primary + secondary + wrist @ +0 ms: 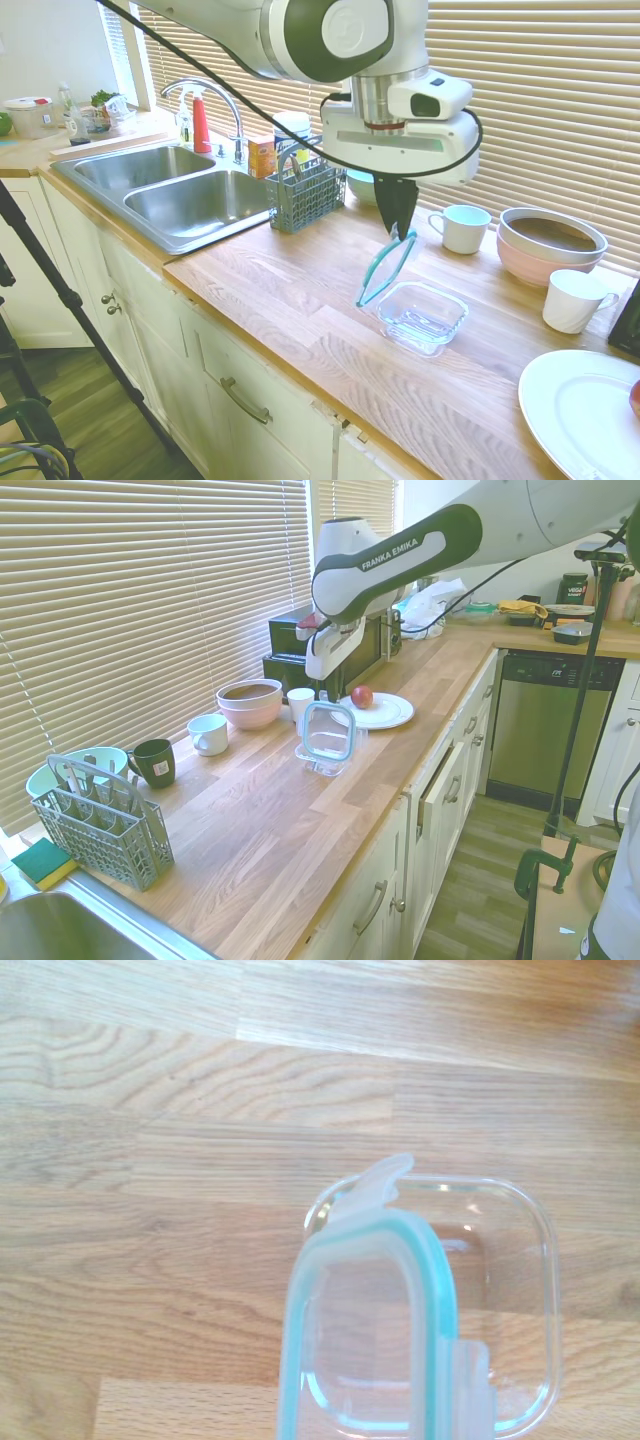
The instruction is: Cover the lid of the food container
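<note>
The lid point(385, 268), clear with a teal rim seal, hangs on edge from my gripper point(396, 228), which is shut on its top snap tab. Its lower edge sits just above the counter, at the left side of the food container point(422, 316), a shallow clear glass dish standing empty on the wooden worktop. From the other side, the lid point(327, 730) stands upright in front of the food container point(332, 764) below my gripper point(324, 698). In the wrist view the lid point(365, 1340) overlaps the food container point(532, 1260).
Behind the dish stand a white mug point(462, 228), a pink bowl point(550, 248) with another nested in it, and a second white mug point(575, 300). A white plate point(585, 412) lies at the right, a grey cutlery basket point(305, 190) and sink point(190, 195) at the left.
</note>
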You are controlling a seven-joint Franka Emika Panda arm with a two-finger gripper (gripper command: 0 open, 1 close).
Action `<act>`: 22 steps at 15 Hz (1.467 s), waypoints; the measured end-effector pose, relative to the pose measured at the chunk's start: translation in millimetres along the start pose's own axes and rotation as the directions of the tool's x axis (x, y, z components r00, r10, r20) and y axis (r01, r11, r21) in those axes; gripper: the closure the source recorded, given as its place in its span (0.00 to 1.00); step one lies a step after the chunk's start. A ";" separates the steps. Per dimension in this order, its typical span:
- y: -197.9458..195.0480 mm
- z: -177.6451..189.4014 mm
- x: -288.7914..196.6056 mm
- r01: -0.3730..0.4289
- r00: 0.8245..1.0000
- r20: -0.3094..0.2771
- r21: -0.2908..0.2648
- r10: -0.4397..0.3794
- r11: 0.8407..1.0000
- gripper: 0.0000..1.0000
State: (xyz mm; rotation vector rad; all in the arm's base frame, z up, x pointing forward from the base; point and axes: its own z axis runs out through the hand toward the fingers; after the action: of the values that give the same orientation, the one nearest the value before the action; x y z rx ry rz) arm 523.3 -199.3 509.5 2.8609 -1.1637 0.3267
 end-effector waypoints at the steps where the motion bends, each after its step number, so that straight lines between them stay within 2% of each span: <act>1: 4.4 0.2 2.2 0.002 1.000 0.002 0.009 -0.002 1.000 1.00; 7: 7.1 18.4 11.1 0.031 1.000 -0.001 0.043 -0.031 0.999 1.00; 12: 22.8 18.6 17.9 0.028 1.000 0.001 0.076 -0.028 0.997 1.00; 16: 42.1 25.3 25.2 0.011 1.000 0.022 0.118 -0.013 0.993 1.00; 22: 65.7 64.4 53.2 -0.032 0.997 0.072 0.160 0.021 0.987 1.00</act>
State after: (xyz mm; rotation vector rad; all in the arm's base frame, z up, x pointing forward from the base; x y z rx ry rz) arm 526.4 -290.2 454.6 3.0208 -1.2429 0.3385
